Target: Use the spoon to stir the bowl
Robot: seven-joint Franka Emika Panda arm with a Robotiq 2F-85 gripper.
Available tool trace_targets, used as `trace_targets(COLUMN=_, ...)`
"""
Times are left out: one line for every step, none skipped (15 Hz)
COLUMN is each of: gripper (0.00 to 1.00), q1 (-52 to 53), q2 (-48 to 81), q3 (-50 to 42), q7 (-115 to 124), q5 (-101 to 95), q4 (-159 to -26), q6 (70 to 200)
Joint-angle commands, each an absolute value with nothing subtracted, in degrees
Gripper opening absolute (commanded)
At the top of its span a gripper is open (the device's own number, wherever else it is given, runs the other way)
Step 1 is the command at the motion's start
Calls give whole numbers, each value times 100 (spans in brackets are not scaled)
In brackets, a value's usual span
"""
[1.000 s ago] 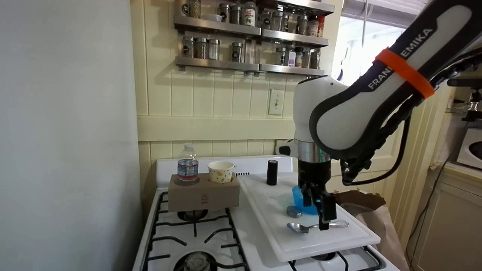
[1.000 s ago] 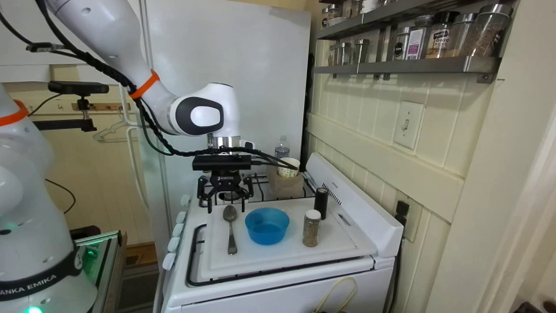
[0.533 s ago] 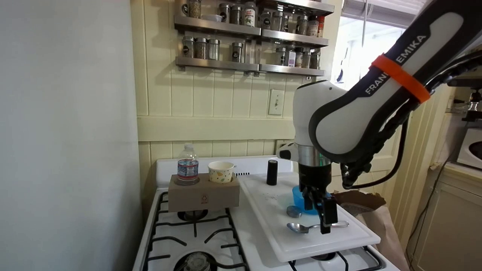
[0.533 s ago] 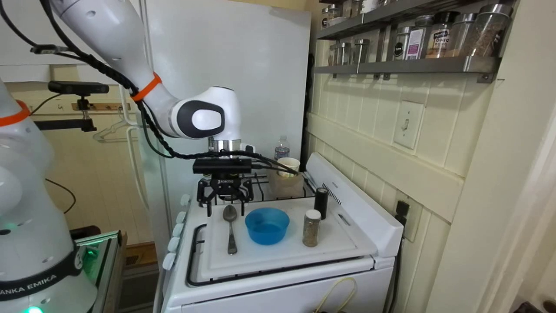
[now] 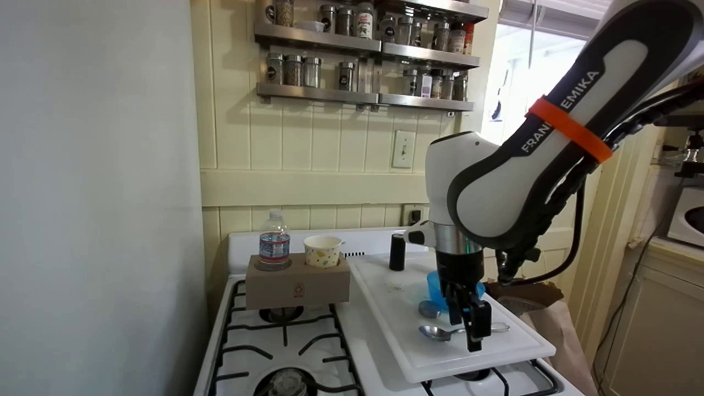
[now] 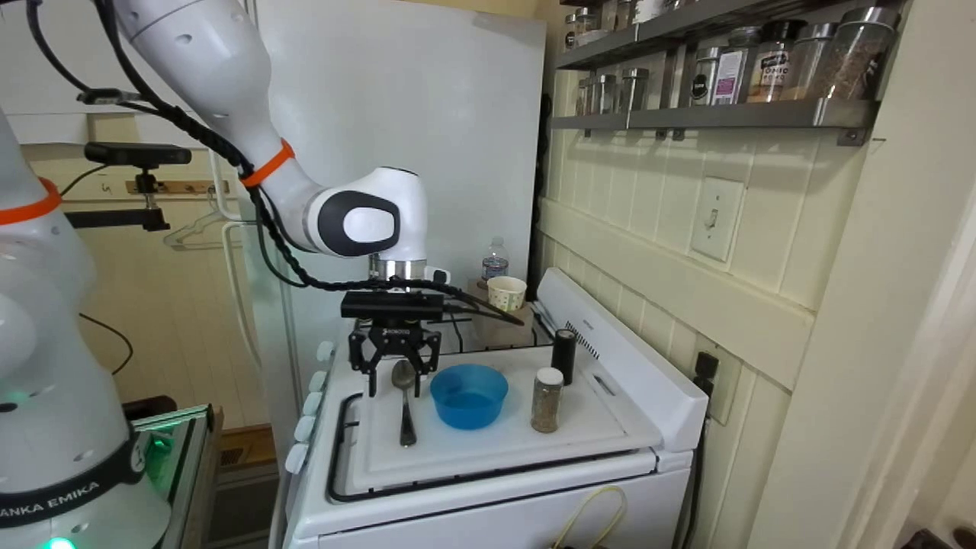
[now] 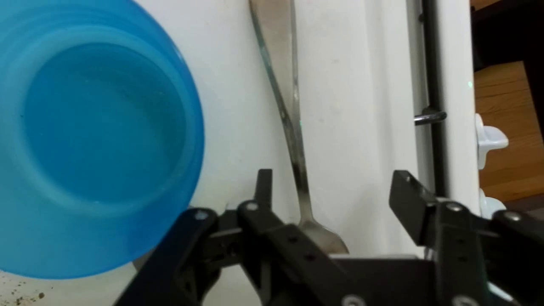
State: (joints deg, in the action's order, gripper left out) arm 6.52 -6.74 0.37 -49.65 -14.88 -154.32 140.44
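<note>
Spoon (image 7: 292, 117), slim and of silvery metal, lies flat on a white cutting board (image 5: 399, 313) that rests across part of a gas stove (image 5: 368, 330). The blue plastic bowl (image 6: 469, 408) stands upright just beside the spoon, on the same board, the two apart. Over the spoon's head end hangs the black Robotiq gripper (image 7: 334, 182), pointing down, its two fingers (image 7: 264, 187) spread well apart and holding nothing. In the wrist view, one finger shows between the bowl and the spoon and the other on the spoon's far side, both clear of the metal; whether the fingertips touch the board cannot be told. A round grey lid-like disc (image 5: 429, 309) lies near the bowl. In an exterior view, a white-lidded spice jar (image 6: 547, 402) stands on the bowl's other side, away from the spoon, near a black cylinder (image 6: 564, 355). In both exterior views, a cardboard carrier (image 5: 297, 289) bears a plastic water bottle (image 5: 274, 245) and a patterned paper cup (image 5: 323, 254), and steel wall shelves (image 5: 319, 94) carry glass spice jars (image 5: 293, 72).
</note>
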Motion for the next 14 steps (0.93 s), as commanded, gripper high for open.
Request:
trace_targets(gripper=66, q1=545, q2=-595, q3=85, q7=-4977, q5=-1574, q4=-15392, q6=14146)
trace_targets(gripper=66, q1=536, q2=-611, q3=85, q7=-4970, q5=-1578, q4=-15390, q6=14147)
trace_targets(gripper=62, q1=531, q2=-626, q3=84, q7=-4981, q5=-1566, q4=-15387, q6=14151)
trace_targets(gripper=64, q1=525, q2=-636, q3=81, q7=-4989, q5=-1560, q4=-15381, q6=14149)
trace_targets(gripper=61, q1=522, q2=-639, q3=79, q7=-5001, q5=-1552, q4=-15371, q6=14151)
trace_targets(gripper=58, q1=520, q2=-638, q3=79, q7=-5001, q5=-1555, q4=-15357, q6=14147)
trace_targets(gripper=56, q1=516, q2=-634, q3=78, q7=-5004, q5=-1556, q4=-15348, q6=14149)
trace_targets(gripper=48, q1=508, q2=-611, q3=74, q7=-5019, q5=-1581, q4=-15340, q6=14175)
trace_targets(gripper=51, q1=499, q2=-593, q3=70, q7=-5040, q5=-1609, q4=-15335, q6=14203)
trace_targets(gripper=50, q1=488, q2=-566, q3=64, q7=-5052, q5=-1636, q4=-15336, q6=14235)
trace_targets(gripper=49, q1=483, q2=-565, q3=65, q7=-5049, q5=-1655, q4=-15340, q6=14251)
trace_targets(gripper=50, q1=477, q2=-554, q3=58, q7=-5088, q5=-1660, q4=-15346, q6=14298)
trace_targets(gripper=50, q1=468, q2=-539, q3=56, q7=-5114, q5=-1674, q4=-15343, q6=14328)
trace_targets(gripper=50, q1=464, q2=-513, q3=53, q7=-5159, q5=-1673, q4=-15340, q6=14383)
